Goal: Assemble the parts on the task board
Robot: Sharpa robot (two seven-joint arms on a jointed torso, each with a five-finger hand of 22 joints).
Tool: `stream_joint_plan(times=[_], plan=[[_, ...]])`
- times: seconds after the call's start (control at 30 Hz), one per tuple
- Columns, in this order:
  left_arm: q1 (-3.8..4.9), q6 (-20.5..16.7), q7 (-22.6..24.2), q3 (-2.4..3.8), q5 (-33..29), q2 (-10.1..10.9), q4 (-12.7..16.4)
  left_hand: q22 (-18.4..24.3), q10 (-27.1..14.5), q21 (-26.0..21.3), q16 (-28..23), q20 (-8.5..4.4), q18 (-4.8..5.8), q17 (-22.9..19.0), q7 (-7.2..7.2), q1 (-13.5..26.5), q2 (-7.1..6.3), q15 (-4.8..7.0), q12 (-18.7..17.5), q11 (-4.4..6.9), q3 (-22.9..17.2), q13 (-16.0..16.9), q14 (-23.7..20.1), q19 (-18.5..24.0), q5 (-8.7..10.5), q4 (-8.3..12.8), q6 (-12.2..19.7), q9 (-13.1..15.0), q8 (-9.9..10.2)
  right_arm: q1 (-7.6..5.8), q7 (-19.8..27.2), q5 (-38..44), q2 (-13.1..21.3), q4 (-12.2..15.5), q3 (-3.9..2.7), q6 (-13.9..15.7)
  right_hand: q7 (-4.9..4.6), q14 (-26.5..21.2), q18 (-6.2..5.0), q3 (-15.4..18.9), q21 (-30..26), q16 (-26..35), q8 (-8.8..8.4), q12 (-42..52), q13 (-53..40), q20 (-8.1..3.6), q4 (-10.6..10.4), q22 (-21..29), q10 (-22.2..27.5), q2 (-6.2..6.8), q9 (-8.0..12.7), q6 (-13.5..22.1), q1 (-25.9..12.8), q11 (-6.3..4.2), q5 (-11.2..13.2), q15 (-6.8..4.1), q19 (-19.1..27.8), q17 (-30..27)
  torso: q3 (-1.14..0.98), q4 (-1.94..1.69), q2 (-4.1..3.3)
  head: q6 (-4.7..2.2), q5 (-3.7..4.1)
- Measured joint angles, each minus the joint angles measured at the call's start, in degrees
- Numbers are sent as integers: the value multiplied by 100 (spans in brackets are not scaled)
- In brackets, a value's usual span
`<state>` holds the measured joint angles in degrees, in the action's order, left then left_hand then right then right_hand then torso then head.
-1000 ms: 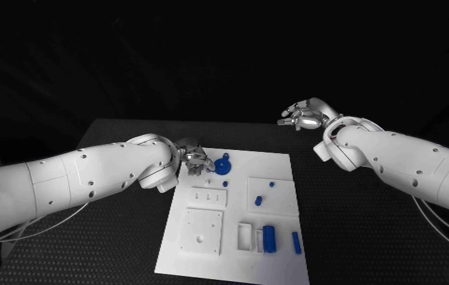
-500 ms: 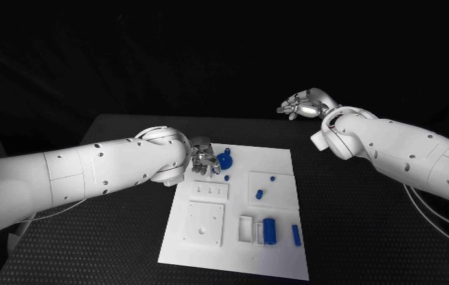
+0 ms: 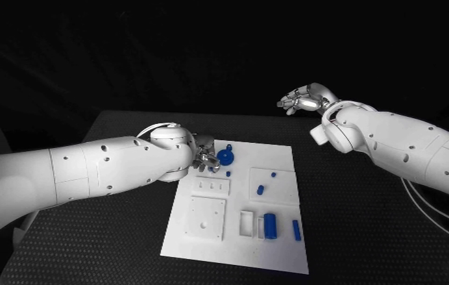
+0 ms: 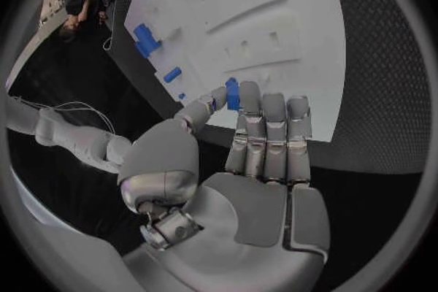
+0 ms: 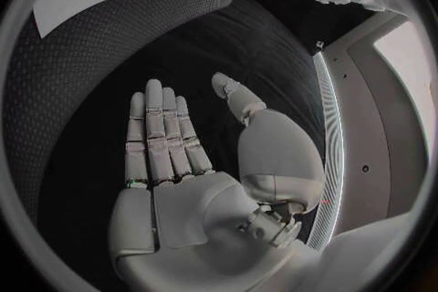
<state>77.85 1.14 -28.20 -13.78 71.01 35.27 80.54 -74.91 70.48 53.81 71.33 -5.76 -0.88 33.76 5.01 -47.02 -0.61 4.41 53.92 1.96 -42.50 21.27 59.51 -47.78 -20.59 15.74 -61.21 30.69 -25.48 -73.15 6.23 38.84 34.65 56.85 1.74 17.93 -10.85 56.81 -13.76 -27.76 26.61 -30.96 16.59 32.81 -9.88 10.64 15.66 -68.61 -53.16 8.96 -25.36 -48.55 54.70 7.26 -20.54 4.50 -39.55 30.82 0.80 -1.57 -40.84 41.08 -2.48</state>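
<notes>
board (image 3: 281, 233) lies mid-table before you, blue parts beside its near trays. further back, your left hand (image 3: 205, 157) sits at the far-left corner, thumb and fingertips at a small blue part beside the round one; whether it's pinched, can't tell. beyond, right hand (image 3: 304, 100) hovers off the board, fingers straight, together, holding nothing.

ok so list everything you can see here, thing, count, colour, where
table: one, black, under everything
task board: one, white, middle of the table
round part: one, blue, board's far left corner, just right of the left hand
small parts: a few, blue, mid board
long parts: two, blue, near right of the board
left hand: one, silver, at the board's far left corner
right hand: one, silver, raised, holds nothing
</notes>
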Motion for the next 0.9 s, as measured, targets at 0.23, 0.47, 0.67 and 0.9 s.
stream_joint_plan(times=[0.23,0.47,0.67,0.9], plan=[[-47,-1,-72,0,-165,77,-36,-4,6,357,401,-90,-53,63,0,22,8,22,176,5,-19,-15,-4,-401,69,3,0,0,0,0,0,-37,-14,-18,0,-44,0,-15,0,0,-66,63,0,-50,62,29,0,-12,0,0,15,0,0,0,0,14,29,0,-13,-19,26,46,-14],[-72,-36,-140,-2,-518,147,-60,-4,52,1321,1173,-314,-129,254,-54,56,-3,81,321,52,-38,-73,166,-1111,92,0,-54,0,-10,0,-4,-55,-39,-46,0,-89,0,-45,0,0,-133,138,0,-74,128,41,0,-26,-41,-22,31,-1,22,0,-36,44,81,12,-33,-30,49,104,-27],[-95,-106,-194,-1,-736,161,-43,-3,146,1518,1386,-445,-23,374,-87,55,-2,100,443,14,-45,-80,447,-1387,203,-1,-92,-1,6,0,-18,-53,-42,-48,1,-162,1,-129,90,16,-223,266,0,-138,214,71,16,-43,-41,-26,61,-1,64,0,-143,127,193,18,-39,-30,51,124,-23],[-127,-285,-219,-1,-846,108,-37,-3,265,1562,1432,-466,-21,510,-86,35,-23,103,618,-24,-47,82,533,-1488,43,1,-183,-3,68,0,-24,-46,-57,-47,1,-211,1,-166,90,16,-283,328,0,-138,264,70,16,-60,-61,-14,71,-1,76,20,-210,164,232,36,-42,-28,43,152,-12]])
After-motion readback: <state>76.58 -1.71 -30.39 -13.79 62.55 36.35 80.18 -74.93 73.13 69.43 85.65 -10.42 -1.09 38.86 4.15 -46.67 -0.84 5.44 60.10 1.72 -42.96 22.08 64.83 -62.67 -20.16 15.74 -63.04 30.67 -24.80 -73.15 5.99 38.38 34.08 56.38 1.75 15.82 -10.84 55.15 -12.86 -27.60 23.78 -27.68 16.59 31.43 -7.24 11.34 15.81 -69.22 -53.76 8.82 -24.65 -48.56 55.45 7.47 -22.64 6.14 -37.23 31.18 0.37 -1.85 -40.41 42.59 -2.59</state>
